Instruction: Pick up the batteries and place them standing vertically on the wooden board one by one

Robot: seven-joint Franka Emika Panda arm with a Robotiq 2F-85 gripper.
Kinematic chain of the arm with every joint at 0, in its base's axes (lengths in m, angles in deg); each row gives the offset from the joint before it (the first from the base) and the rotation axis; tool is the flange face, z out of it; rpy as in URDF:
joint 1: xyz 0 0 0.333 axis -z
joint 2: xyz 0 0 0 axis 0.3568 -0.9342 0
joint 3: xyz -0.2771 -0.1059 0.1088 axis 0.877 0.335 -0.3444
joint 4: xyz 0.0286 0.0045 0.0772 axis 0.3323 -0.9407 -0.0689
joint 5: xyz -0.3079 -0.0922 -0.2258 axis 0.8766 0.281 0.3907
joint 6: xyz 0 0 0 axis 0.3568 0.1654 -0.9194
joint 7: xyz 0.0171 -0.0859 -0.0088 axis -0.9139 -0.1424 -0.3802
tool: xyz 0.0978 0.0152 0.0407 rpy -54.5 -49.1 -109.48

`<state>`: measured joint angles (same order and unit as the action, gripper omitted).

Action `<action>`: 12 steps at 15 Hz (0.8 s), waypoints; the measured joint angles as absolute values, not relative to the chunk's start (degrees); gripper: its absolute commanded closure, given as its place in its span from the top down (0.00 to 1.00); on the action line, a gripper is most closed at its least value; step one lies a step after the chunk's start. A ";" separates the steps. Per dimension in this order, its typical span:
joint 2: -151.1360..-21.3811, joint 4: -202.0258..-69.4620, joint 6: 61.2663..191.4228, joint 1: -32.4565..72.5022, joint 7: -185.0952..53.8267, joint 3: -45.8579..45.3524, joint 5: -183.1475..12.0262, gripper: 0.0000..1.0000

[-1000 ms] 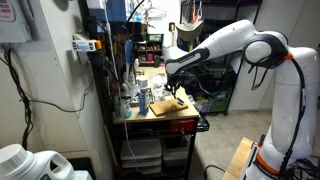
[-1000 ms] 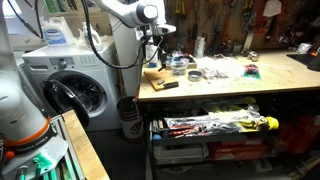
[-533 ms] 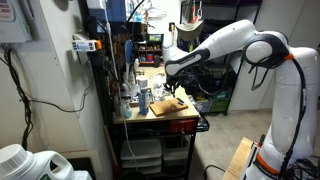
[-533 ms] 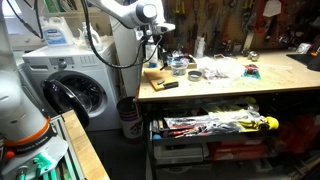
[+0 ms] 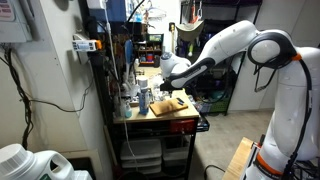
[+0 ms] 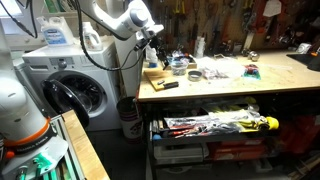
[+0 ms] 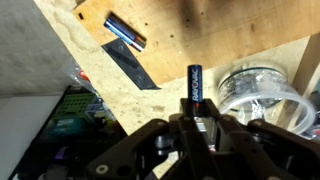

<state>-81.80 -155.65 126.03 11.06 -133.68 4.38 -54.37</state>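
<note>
Item 1. Claw (image 7: 197,118): two dark fingers closed in to a narrow gap, clamped on one held battery (image 7: 195,85). The battery is dark with a blue band and sticks out lengthwise past the fingertips, in line with the fingers. Whether its far end touches anything cannot be told.

Item 2. Bench (image 7: 110,100): yellowish chipboard top, directly below and around the claw.

Item 3. Clear round container (image 7: 260,95): beside the claw in the wrist view, on the bench, near the held battery but apart from it.

Item 4. Dark strip (image 7: 130,65): flat, ahead of the claw, lying along the board's near edge.

Item 5. Wooden board (image 7: 250,30): light-tan slab just beyond the fingertips, flat on the bench, with a few small holes.

Item 6. Loose battery (image 7: 125,30): on its side on the board near one corner, well ahead of the claw.

Item 7. Arm (image 5: 235,45): white, reaching over the bench end and carrying the claw above the board in an exterior view.
</note>
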 measured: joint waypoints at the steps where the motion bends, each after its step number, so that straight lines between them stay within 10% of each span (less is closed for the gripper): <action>1: -81.23 -156.65 126.06 10.48 -138.02 4.96 -52.12 0.04; 4: -79.50 -159.93 126.07 10.32 -147.69 4.35 -46.50 0.16; 12: -79.40 -159.84 126.06 12.07 -147.84 2.12 -46.41 0.04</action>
